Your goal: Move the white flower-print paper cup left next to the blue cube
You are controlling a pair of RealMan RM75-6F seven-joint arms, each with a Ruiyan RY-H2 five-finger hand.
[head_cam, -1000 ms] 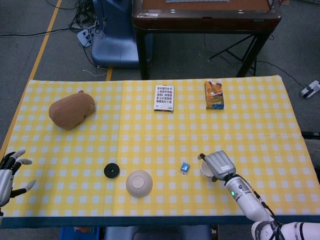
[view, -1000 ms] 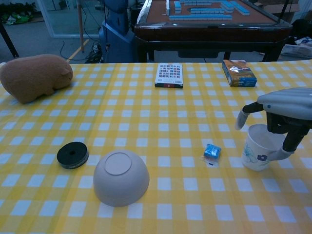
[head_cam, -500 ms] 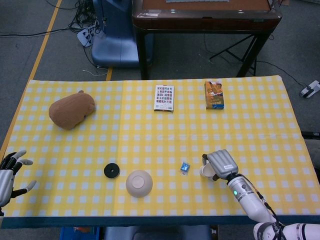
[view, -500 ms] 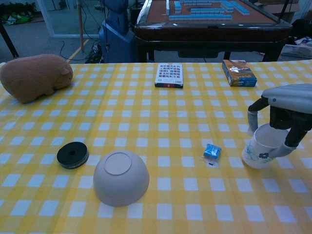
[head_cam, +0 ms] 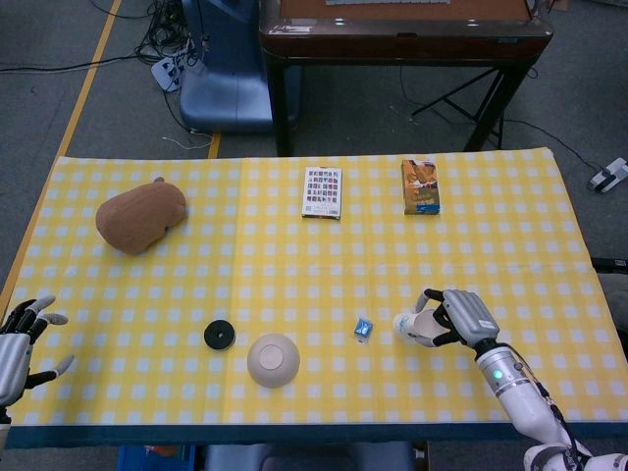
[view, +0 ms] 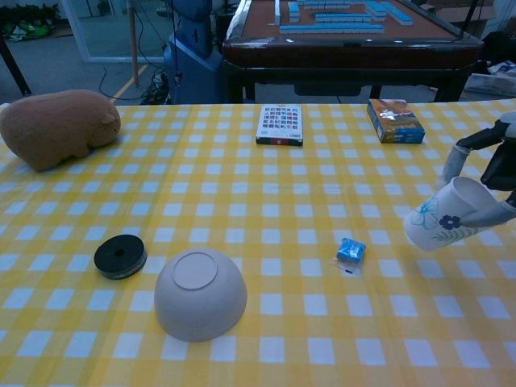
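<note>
Since a second ago our right hand (view: 498,173) lifts the cup (view: 446,223) off the counter (view: 266,201), tilted; fingers grip it, right of the cube (view: 351,251). Next: carry left, set down upright. Our left hand (head_cam: 18,345) rests open.

head looks down; chest low, nearer table (view: 242,201).

Even, diffuse overhead light in both views; shadows faint and short. Chest view slightly bluish, cooler cast. Focus sharp overall, no motion blur. Glare on glossy dark table edge (head_cam: 402,29) at top.
</note>
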